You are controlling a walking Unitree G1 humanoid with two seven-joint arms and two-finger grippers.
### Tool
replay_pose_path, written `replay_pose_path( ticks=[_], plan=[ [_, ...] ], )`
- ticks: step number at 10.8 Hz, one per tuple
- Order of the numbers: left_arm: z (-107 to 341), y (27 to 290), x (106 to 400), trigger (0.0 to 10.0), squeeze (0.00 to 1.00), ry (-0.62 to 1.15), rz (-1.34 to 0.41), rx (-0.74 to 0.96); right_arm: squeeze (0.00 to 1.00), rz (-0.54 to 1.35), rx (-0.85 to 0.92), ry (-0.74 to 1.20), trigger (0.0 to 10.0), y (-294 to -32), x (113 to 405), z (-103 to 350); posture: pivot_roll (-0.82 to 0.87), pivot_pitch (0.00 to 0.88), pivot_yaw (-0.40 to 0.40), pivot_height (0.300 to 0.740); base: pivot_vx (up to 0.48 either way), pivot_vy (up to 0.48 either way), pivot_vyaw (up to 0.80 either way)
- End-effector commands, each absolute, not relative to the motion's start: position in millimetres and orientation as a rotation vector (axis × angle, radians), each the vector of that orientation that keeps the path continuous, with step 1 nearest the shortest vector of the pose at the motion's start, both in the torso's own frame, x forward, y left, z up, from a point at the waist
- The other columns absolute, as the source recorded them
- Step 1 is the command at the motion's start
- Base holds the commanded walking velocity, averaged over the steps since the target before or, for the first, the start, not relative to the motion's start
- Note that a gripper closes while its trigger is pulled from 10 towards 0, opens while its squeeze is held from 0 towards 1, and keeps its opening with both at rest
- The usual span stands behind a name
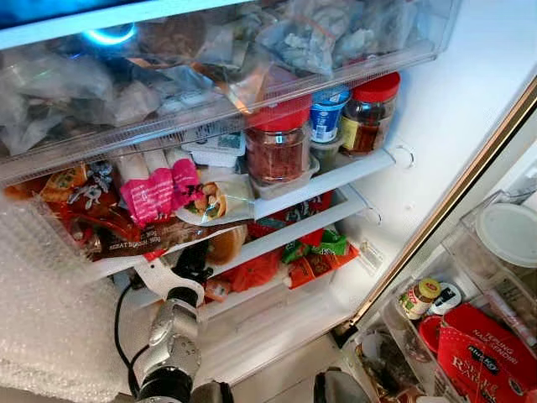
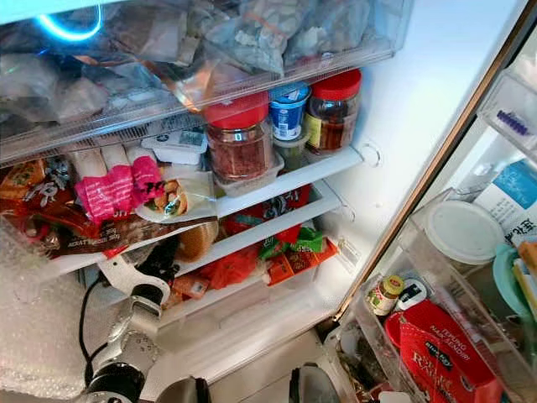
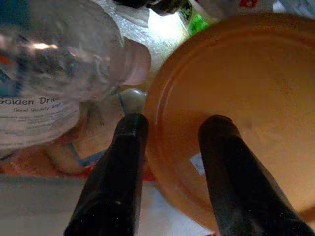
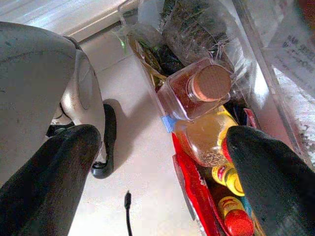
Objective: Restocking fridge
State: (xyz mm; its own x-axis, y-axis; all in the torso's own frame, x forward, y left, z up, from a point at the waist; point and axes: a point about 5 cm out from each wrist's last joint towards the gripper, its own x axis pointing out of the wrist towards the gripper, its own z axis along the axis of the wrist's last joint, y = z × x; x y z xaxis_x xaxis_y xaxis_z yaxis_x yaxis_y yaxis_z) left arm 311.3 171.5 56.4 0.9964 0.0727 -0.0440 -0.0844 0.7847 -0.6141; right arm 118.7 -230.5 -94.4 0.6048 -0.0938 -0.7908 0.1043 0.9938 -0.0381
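An open fridge is seen from above. A clear plastic drawer (image 1: 210, 117) at the top is packed with frosted bags. On the white-edged shelf (image 1: 336, 176) below it, a red-lidded clear jar of reddish flakes (image 1: 277, 147), a blue-and-white yoghurt cup (image 1: 327, 111) and a second red-lidded jar of dark preserve (image 1: 369, 113) are lined up from left to right; to their left, a pink wrapped packet (image 1: 159, 195) and a packed sandwich (image 1: 214, 201) are laid. Red and green snack packets (image 1: 315, 252) are stored on the shelf beneath.

The left gripper (image 3: 170, 147) is reached into the lower left of the fridge, its fingers (image 3: 118, 167) spread apart and released, one on each side of the rim of a round orange plastic container (image 3: 246, 98). A clear bottle with a white label (image 3: 54, 73) lies just beside it.

The right gripper (image 4: 157, 162) hangs open near the door bins (image 1: 495, 285), where a cork-stoppered square bottle of brown liquid (image 4: 197, 91), a red carton (image 1: 482, 353) and a white-lidded tub (image 1: 508, 235) are kept.
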Motion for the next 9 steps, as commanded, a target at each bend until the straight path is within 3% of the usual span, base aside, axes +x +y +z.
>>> replay_pose_path(
  ticks=[1, 8, 9],
  plan=[
    [54, 171, 308, 10.0, 0.0, 0.023, 0.073, -0.618, 0.0, -0.14, 0.021, 0.917, 10.0, -233, 114, -95, -0.18, 0.145, 0.002, 0.655, 0.0, 0.0, 0.0],
    [62, 164, 305, 10.0, 0.0, -0.008, -0.05, -0.455, 0.0, -0.154, 0.018, 0.911, 10.0, -232, 114, -95, -0.17, 0.139, 0.007, 0.655, 0.0, 0.0, 0.0],
    [62, 166, 304, 10.0, 0.1, -0.011, -0.029, -0.467, 0.0, -0.155, 0.018, 0.91, 10.0, -232, 115, -95, -0.18, 0.139, 0.007, 0.655, 0.0, 0.0, 0.0]
  ],
)
